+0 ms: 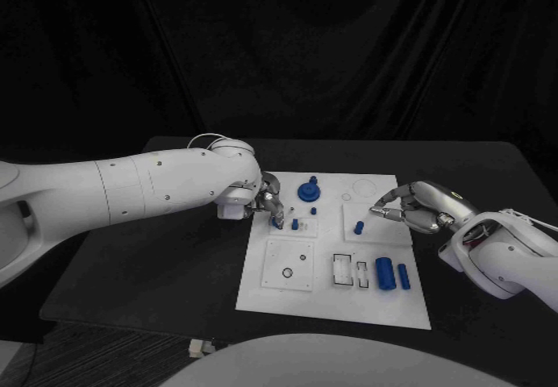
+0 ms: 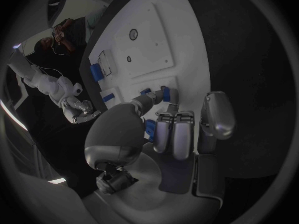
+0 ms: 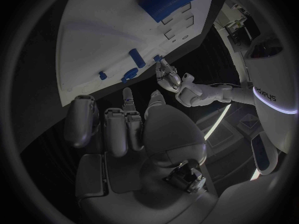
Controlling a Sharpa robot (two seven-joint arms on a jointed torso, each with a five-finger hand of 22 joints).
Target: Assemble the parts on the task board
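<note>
Now | left hand [image 1: 265, 201] pinches small blue part [image 1: 294, 224] at its fingertips over task board [image 1: 331, 302] | right hand [image 1: 415, 207] curled, empty, short blue peg [image 1: 360, 228] just beside its fingertips on board

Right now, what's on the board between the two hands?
In the head view, between the left hand and right hand: small blue parts standing on the task board.

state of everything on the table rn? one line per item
task board: flat on the table, several parts on it.
left hand: fingertips down at a small blue part; grip unclear.
right hand: fingers curled, holds nothing, over the board's right edge.
blue knob: standing upright.
two blue cylinders: lying side by side.
</note>
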